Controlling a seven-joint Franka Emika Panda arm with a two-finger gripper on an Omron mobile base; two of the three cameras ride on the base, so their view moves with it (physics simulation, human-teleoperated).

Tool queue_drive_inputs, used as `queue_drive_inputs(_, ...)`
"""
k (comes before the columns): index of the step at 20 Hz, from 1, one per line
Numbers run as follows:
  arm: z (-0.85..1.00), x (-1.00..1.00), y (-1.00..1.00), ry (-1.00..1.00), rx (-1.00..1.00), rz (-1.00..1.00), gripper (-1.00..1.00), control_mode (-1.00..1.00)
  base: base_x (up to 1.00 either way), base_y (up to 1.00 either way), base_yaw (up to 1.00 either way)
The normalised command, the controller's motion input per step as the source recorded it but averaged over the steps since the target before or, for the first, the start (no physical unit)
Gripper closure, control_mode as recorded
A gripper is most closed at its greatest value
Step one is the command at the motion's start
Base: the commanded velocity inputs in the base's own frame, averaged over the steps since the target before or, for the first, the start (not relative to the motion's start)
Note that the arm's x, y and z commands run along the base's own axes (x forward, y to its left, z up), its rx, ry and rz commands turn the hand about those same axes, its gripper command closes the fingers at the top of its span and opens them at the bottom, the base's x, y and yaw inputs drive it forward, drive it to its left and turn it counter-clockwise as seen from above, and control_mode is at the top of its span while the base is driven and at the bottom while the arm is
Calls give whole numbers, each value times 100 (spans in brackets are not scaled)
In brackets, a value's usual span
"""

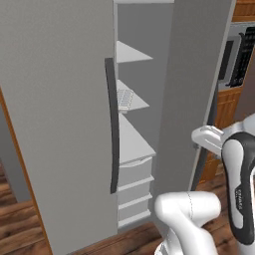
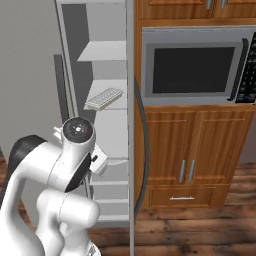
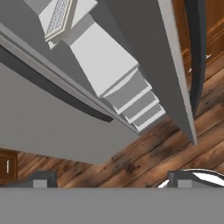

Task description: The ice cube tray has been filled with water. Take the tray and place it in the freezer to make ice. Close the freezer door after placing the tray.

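From left to right we see the left door (image 1: 60, 124) shut, its handle (image 1: 112, 124) facing the gap, the tray (image 1: 124, 98) lying on a freezer (image 1: 142, 64) shelf, then our gripper (image 3: 109, 181), fingers spread and empty, right of that door and outside the compartment

The ice cube tray (image 2: 104, 98) is set on a shelf (image 2: 116, 101) inside the freezer (image 2: 102, 65), left of the microwave (image 2: 195, 65).
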Motion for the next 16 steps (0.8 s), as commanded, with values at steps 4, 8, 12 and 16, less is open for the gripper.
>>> queue_drive_inputs(4, 0, -28, -61, -1, 1, -7, -100, -100, 0, 0, 0)
queue_drive_inputs(8, 0, -14, -70, -1, 11, -6, -100, -100, 0, 0, 0)
queue_drive_inputs(12, 0, 0, -79, 0, 34, -6, -100, -100, 0, 0, 0)
queue_drive_inputs(16, 0, 1, -65, 0, 36, -8, -100, -100, 0, 0, 0)
